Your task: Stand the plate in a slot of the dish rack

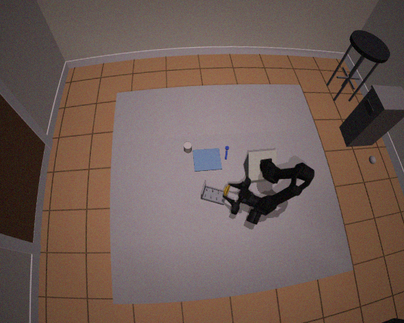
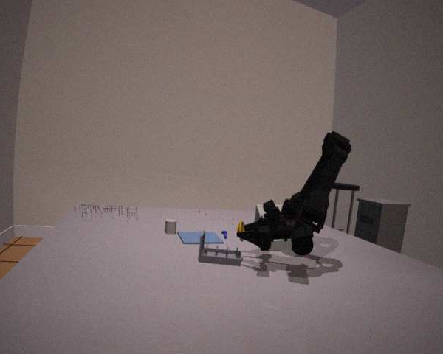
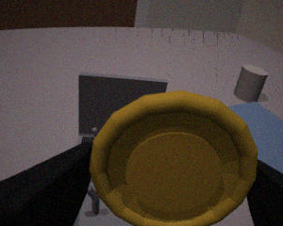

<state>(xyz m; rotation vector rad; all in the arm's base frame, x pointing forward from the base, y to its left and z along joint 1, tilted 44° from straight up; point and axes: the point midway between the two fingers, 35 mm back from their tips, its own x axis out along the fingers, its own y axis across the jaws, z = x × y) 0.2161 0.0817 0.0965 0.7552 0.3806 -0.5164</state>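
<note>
The yellow plate [image 1: 226, 190] [image 2: 241, 231] [image 3: 174, 174] is held nearly upright, its inner face toward the wrist camera. My gripper [image 1: 227, 190] [image 2: 240, 231] [image 3: 172, 161] is shut on the plate, one finger at each side of its rim. The grey dish rack [image 1: 211, 200] [image 2: 219, 261] stands on the table, with short pegs and a tall end panel [image 3: 108, 104] at its far end. The plate is above the rack's near end and does not touch it in the exterior view. In the wrist view the plate hides much of the rack.
A blue mat [image 1: 207, 159] [image 2: 200, 237] [image 3: 261, 127] lies behind the rack. A grey-white cylinder [image 1: 187, 147] [image 2: 170, 226] [image 3: 251, 84] stands beyond it. A small blue object [image 1: 226, 153] [image 2: 224, 234] lies right of the mat. A pale block [image 1: 256, 163] is under the arm's base.
</note>
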